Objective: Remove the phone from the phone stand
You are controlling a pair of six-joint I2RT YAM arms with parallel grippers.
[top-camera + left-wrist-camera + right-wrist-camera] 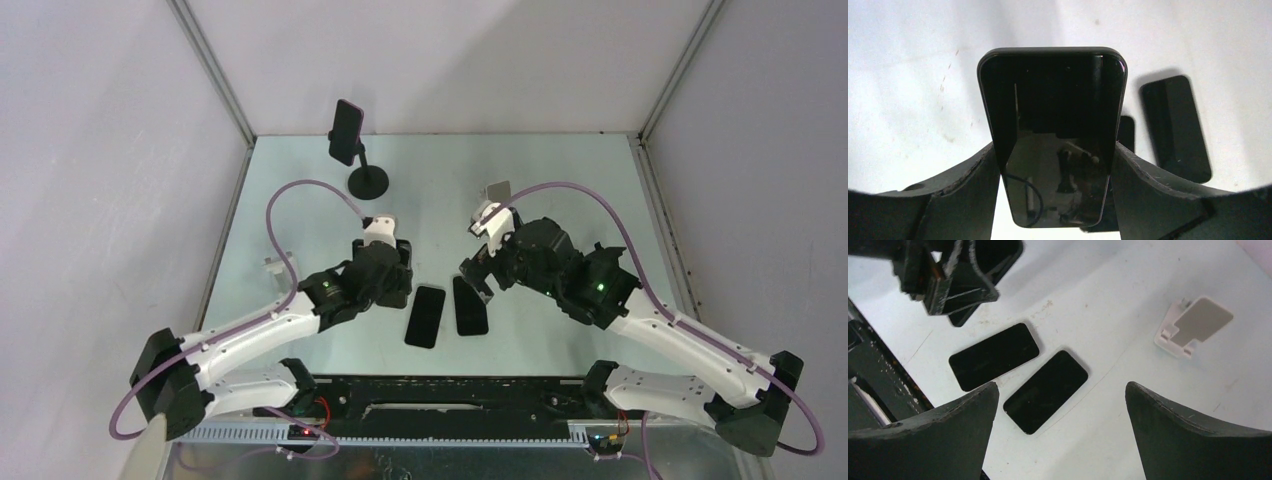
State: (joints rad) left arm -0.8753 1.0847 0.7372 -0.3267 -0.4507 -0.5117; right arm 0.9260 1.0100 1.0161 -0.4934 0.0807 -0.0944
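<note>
A black phone (346,130) sits upright in a black phone stand (367,181) with a round base at the back left of the table. My left gripper (392,288) is far from it, near the table's middle. In the left wrist view the left gripper (1055,165) is shut on another black phone (1052,115), gripped by its long edges above the table. My right gripper (478,272) hangs open and empty over the table, its jaws wide apart in the right wrist view (1062,387).
Two black phones lie flat side by side near the front middle (425,316) (470,305), also in the right wrist view (994,356) (1045,391). A small white folding stand (497,192) (1193,325) is behind the right gripper. Another small white piece (272,266) lies at the left edge.
</note>
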